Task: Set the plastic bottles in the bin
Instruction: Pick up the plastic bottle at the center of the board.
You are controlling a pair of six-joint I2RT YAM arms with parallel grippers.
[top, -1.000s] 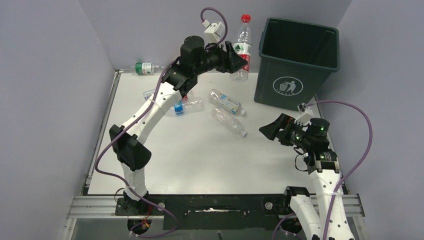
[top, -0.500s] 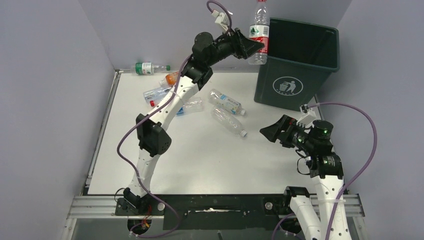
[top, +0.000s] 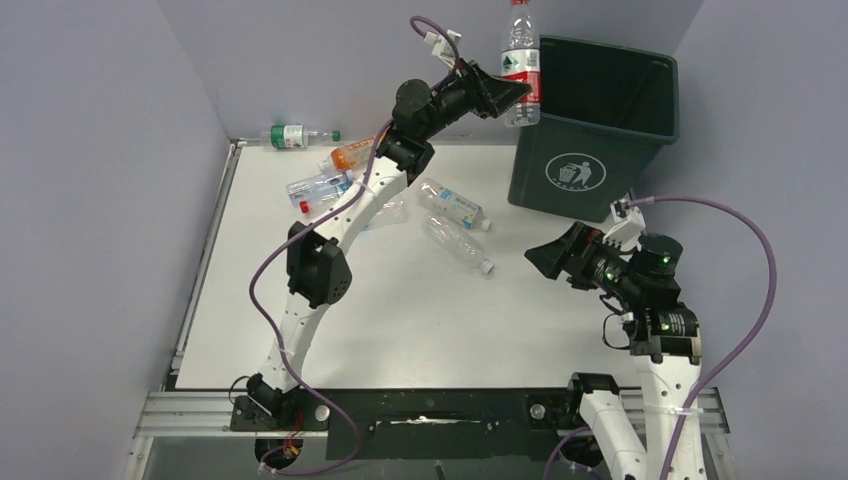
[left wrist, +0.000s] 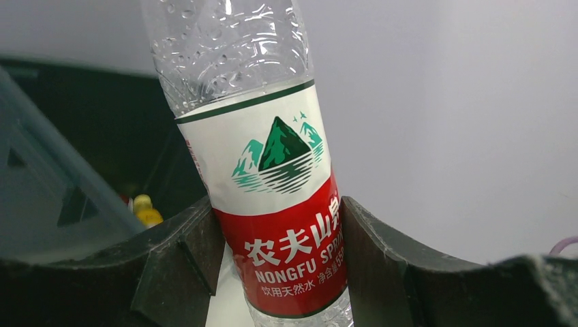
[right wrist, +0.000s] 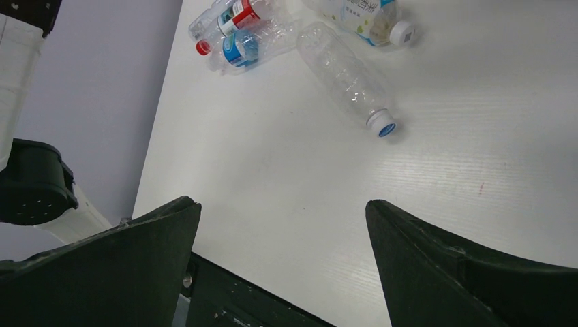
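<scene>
My left gripper (left wrist: 276,259) is clamped on a clear plastic bottle (left wrist: 269,184); bottle near upright, leaning slightly; my dark fingers (left wrist: 180,262) press the red lower band of its label from both sides; label white above with a green mountain mark, red below with white Chinese characters and "NONGFU"; droplets inside the clear shoulder above the label; cap out of frame; behind on the left, the dark inside of the bin (left wrist: 88,129); low in it a yellow bottle (left wrist: 144,210), only its top showing, a speck of red beside it; pale grey wall (left wrist: 463,116) fills the right; purple cable (left wrist: 564,244) at the right edge.
</scene>
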